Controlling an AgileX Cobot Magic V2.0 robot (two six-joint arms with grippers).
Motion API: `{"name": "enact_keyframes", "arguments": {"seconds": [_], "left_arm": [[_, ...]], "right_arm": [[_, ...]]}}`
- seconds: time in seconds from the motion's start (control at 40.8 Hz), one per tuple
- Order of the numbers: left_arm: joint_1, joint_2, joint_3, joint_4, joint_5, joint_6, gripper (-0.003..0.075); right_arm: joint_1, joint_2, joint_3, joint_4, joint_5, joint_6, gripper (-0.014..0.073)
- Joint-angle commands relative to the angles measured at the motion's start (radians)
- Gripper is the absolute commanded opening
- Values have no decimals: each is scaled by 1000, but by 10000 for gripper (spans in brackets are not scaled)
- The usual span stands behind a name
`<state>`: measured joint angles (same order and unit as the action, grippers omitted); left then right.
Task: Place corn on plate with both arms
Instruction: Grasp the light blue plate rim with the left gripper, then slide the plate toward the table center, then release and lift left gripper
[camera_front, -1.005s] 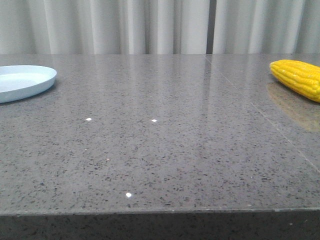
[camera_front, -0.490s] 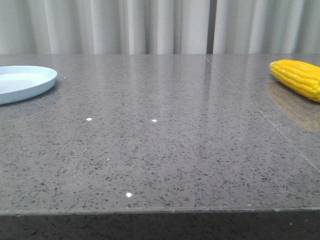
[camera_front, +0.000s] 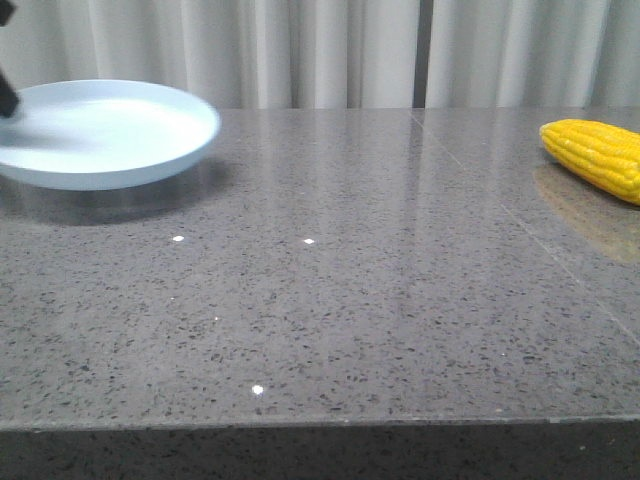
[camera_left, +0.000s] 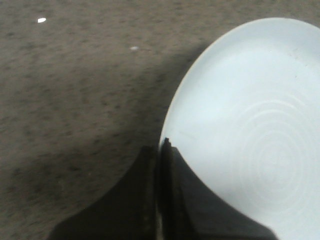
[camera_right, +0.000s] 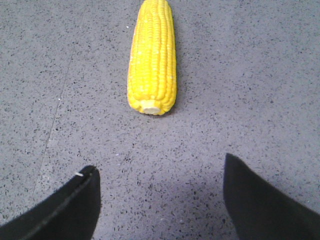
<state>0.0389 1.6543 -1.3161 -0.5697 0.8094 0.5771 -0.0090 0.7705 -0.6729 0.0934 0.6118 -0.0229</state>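
The pale blue plate (camera_front: 100, 130) hangs above the grey table at the far left, casting a shadow beneath it. In the left wrist view my left gripper (camera_left: 160, 146) is shut on the rim of the plate (camera_left: 250, 125), one finger over the rim and one under. Only a black sliver of that gripper (camera_front: 6, 95) shows in the front view. The yellow corn (camera_front: 598, 155) lies on the table at the far right. My right gripper (camera_right: 160, 162) stands open high above the table, well away from the corn (camera_right: 152, 60), touching nothing.
The speckled grey stone table (camera_front: 350, 300) stretches between plate and corn, its front edge near the bottom of the front view. White curtains (camera_front: 330, 50) hang behind the table. A seam in the tabletop (camera_front: 520, 220) runs diagonally on the right.
The plate, resting at the left edge before, has risen off the table and moved right, held by my left gripper. The corn has not moved.
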Motion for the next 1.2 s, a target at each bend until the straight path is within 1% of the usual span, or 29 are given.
{"name": "enact_keyframes", "arguments": {"seconds": [0.0,0.123,0.221,0.319,0.441,0.589,0.736,0.956,1.054,1.177], "left_arm": [[-75,-51,-34,-69,-23,-1,-20],[-155,-49,-34,-71,-37,-16,-20],[-213,-45,-34,-71,-68,-107,-20],[-271,-36,-34,-71,-121,-161,-20],[-315,-5,-34,-62,-186,-214,-20],[-324,44,-34,-62,-205,-255,-20],[-324,75,-31,-52,-223,-256,-20],[-324,83,-31,-39,-209,-256,-15],[-324,95,-31,-37,-194,-256,36],[-324,113,-31,-37,-172,-256,176]], "right_arm": [[-1,0,-30,1,-73,-6,540],[-1,0,-30,1,-73,-6,540],[-1,0,-30,1,-73,-6,540],[-1,0,-30,1,-73,-6,540],[-1,0,-30,1,-73,-6,540],[-1,0,-30,1,-73,-6,540],[-1,0,-30,1,-73,-6,540],[-1,0,-30,1,-73,-6,540],[-1,0,-30,1,-73,-6,540],[-1,0,-30,1,-73,-6,540]]}}
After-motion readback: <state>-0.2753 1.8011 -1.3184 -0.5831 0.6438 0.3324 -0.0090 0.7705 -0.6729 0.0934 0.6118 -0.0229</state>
